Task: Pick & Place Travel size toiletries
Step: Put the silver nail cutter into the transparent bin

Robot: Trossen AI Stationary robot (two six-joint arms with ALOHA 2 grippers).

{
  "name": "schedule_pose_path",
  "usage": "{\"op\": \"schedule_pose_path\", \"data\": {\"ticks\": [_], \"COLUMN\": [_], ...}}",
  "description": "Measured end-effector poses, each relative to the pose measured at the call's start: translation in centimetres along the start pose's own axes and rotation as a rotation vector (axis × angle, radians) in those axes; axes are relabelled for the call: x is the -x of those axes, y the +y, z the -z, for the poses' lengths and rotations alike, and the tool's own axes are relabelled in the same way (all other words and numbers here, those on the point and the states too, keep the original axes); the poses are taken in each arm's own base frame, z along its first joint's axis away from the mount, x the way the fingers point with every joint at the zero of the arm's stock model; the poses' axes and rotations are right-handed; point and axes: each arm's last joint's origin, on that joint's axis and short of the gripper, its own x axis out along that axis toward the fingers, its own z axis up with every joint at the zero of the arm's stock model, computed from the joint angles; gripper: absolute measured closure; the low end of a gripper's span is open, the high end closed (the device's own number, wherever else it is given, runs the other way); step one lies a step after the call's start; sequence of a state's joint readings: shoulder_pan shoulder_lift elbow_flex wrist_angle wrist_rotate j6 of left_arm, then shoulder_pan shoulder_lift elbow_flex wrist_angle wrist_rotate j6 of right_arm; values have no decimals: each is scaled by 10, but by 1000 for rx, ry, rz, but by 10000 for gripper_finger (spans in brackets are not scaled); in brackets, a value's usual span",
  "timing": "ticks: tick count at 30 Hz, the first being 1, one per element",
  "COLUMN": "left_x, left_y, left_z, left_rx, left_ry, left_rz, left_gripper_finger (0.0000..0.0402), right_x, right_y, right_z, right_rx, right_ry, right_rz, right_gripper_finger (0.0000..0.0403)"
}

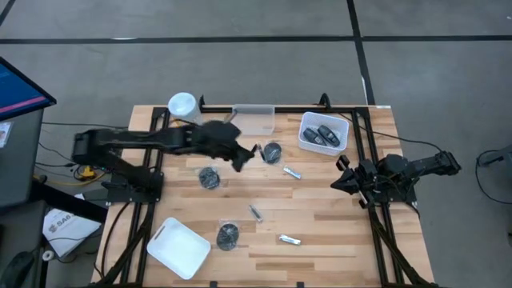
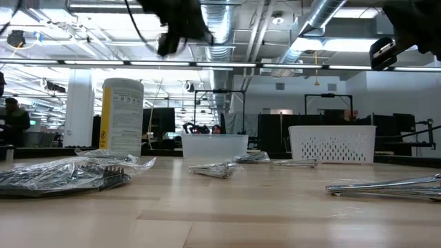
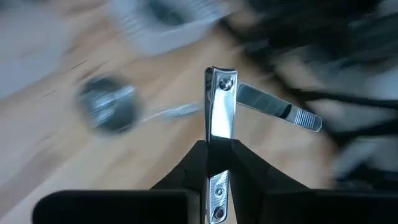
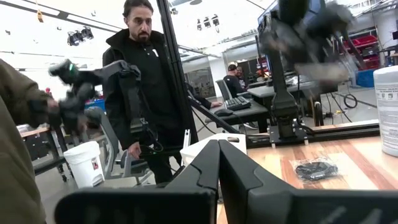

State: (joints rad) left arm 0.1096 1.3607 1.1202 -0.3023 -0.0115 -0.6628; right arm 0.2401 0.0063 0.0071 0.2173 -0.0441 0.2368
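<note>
My left gripper hangs high over the table's middle, shut on a silvery nail clipper. The low view shows this gripper well above the tabletop. Three dark round lumps in clear wrapping lie flat on the wood. So do silvery pieces. Dark oblong pieces lie inside the white basket. My right gripper waits shut at the table's right side, touching nothing. My left gripper pinches the nail clipper between its two fingers by the rear end of its body. The clipper sticks straight out past the fingertips. Its lever is swung out to one side. The clipper is lifted clear of the table.
A pale-yellow canister with a white lid and a clear box stand at the far edge. A white tray lies at the near left. Bare wood shows between the scattered items. People stand in the room beyond the table.
</note>
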Motion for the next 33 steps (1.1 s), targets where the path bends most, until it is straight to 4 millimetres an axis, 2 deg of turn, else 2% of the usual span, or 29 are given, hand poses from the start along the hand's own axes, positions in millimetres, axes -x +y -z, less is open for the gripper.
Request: {"op": "schedule_pose_path", "data": {"ticks": [3,9,13,18,21,25,30,33], "left_x": [40,110,144,184,197,201,199,191], "left_y": [-17,-41,-52,-72,-80,-84,-87,-87], "left_z": [-13,-24,-25,-26,-23,-18,-16,-19], "left_rx": [0,-43,-94,-262,-337,-382,-383,-393], "left_ry": [-98,-290,-365,-514,-592,-608,-602,-661], "left_rz": [186,465,656,1001,1101,1133,1140,1046], "left_gripper_finger": [369,369,369,363,358,366,359,363], "right_x": [0,0,0,0,0,0,0,0], "right_y": [0,0,0,0,0,0,0,0], "right_z": [0,0,0,0,0,0,0,0], "right_rx": [0,0,0,0,0,0,0,0], "right_ry": [0,2,0,3,1,1,2,1], "right_rz": [0,1,0,0,-2,-4,-4,-4], "right_gripper_finger": [403,403,403,403,403,403,403,403]}}
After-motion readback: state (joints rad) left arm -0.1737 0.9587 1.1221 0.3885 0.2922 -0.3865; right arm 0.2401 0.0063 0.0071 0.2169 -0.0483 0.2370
